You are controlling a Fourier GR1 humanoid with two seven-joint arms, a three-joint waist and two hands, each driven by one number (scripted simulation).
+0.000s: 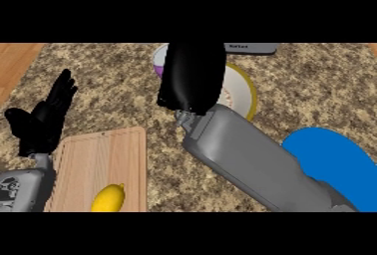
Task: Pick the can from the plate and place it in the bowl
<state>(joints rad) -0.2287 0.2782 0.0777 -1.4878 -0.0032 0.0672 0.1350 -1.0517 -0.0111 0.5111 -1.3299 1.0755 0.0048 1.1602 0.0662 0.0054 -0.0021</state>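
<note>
R hand: we reach over bowl near counter back edge; grip unclear, we can't tell.
Can: mostly hidden behind R hand, purple side showing at bowl's back-left edge.
Plate: counter's right edge.
L hand: released, fingers up, left edge.
Lemon: on board, front edge.

Single head view, looking steeply down onto the counter from above and behind the arms. Forearms entering from the lower edge: left hand at the left, right hand reaching up the middle, so not mirrored. Close enough that the right forearm fills much of the centre and hides part of the bowl. Plate cut by the right edge, board and lemon cut by the lower edge. Wooden strip at the far left. No second view, hence no shared region.
</note>
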